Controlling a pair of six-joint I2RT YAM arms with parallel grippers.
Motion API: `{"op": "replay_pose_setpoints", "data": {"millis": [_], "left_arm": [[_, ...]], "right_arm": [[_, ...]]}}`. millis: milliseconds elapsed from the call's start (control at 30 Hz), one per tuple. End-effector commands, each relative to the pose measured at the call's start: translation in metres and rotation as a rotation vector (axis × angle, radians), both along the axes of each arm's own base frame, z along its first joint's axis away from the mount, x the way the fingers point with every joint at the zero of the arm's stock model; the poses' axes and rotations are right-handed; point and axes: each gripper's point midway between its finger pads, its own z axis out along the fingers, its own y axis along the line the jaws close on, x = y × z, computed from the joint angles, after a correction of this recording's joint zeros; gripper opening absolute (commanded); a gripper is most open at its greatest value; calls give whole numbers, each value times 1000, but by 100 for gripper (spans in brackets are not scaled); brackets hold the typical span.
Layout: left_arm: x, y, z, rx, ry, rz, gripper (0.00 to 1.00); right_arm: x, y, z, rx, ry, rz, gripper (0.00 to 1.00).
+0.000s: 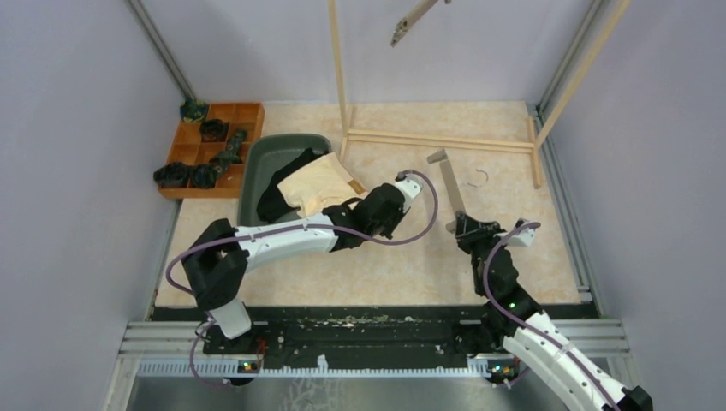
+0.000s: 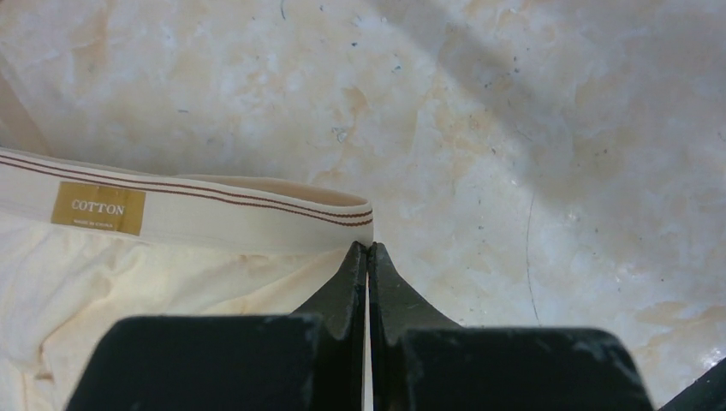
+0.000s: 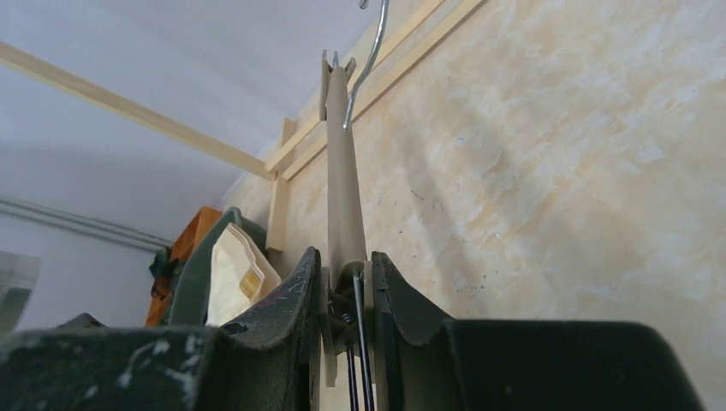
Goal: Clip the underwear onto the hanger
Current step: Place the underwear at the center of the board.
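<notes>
A: Left gripper [image 2: 368,257] shut tight, tips empty near the end corner of the waistband [image 2: 214,214] on the cream underwear [image 2: 171,282], by the look of it.

B: And the right gripper [image 3: 342,282]?

A: Closed partway on the clip end of the hanger [image 3: 345,171], one jaw either side, spring showing between. Probably pressing the clip to open it for cloth.

B: Placement from overhead?

A: Cream pair spilling out of the grey bin [image 1: 291,139] at centre left, near corner pointing toward mid-frame. Black underwear [image 1: 276,201] lying partly beneath it, half in the bin. Hanger right of centre held above the table [image 1: 385,265], well apart from that waistband.

B: Why go for the corner?

A: Likely for the firm elastic, less apt to slip than loose fabric, and easy to feed into a clip. Neither garment clipped yet.
</notes>
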Motion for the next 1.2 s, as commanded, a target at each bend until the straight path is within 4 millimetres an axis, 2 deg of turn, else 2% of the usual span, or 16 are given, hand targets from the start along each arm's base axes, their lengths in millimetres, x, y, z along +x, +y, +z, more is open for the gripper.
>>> {"op": "replay_pose_setpoints", "data": {"millis": [0, 100, 133, 200, 267, 367, 500, 600, 700, 1000, 1167], "left_arm": [[-14, -2, -34, 15, 75, -13, 0], [-20, 5, -52, 50, 101, -9, 3], [-19, 8, -56, 62, 99, 2, 9], [-17, 15, -60, 82, 88, 33, 30], [-14, 21, -58, 86, 69, 69, 54], [-9, 28, -46, 61, 35, 115, 67], [-5, 40, -30, -9, 0, 212, 76], [-3, 51, -27, -39, -9, 294, 79], [-1, 52, -31, -56, -7, 327, 79], [5, 46, -46, -125, 20, 282, 74], [8, 51, -62, -132, 45, 281, 72]], "right_arm": [[2, -7, 36, 49, -80, -30, 0], [3, -6, 35, 48, -79, -20, 0], [4, -6, 35, 48, -79, -18, 0], [5, -4, 35, 46, -79, -10, 0], [6, -1, 32, 42, -73, -1, 0], [8, 1, 31, 38, -72, 9, 0], [10, 3, 30, 35, -71, 16, 0], [11, 5, 29, 37, -73, 23, 0], [12, 6, 29, 37, -74, 29, 0], [12, 8, 28, 35, -74, 37, 0], [12, 7, 27, 33, -76, 37, 0]]}}
